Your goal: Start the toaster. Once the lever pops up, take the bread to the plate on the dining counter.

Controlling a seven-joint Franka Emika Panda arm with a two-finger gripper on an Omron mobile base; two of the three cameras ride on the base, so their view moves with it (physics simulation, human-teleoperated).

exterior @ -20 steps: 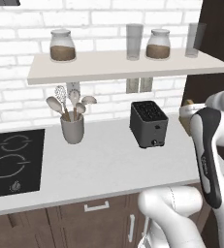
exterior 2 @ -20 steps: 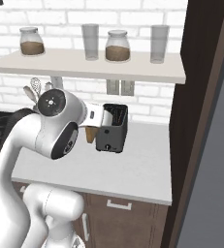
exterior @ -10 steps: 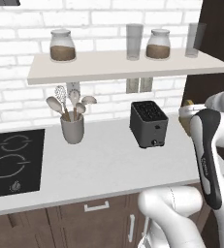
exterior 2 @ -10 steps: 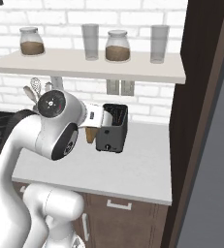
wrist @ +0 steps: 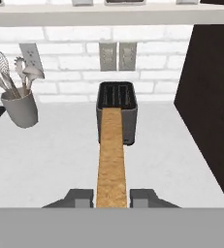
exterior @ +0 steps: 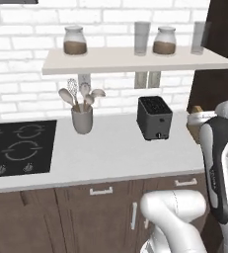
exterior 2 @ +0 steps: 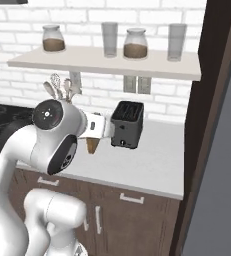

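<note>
A thin golden-brown slice of bread [wrist: 111, 155] stands on edge between my fingertips, and my gripper [wrist: 111, 196] is shut on it. The hand hovers over the white worktop, in front of the dark boxy toaster [wrist: 117, 100] and clear of it. From the side, the bread [exterior 2: 91, 145] hangs under the hand just left of the toaster [exterior 2: 127, 124]. In the left base view the toaster [exterior: 155, 118] sits left of the hand, with a bit of bread [exterior: 197, 109] showing at the hand's left edge. The toaster's two slots look empty. The plate and the dining counter are out of view.
A grey utensil cup [exterior: 82, 120] stands left of the toaster, with a black cooktop [exterior: 17, 148] further left. A shelf [exterior: 135, 60] with jars and glasses runs above. A dark tall panel [exterior 2: 212, 100] closes the worktop on the right.
</note>
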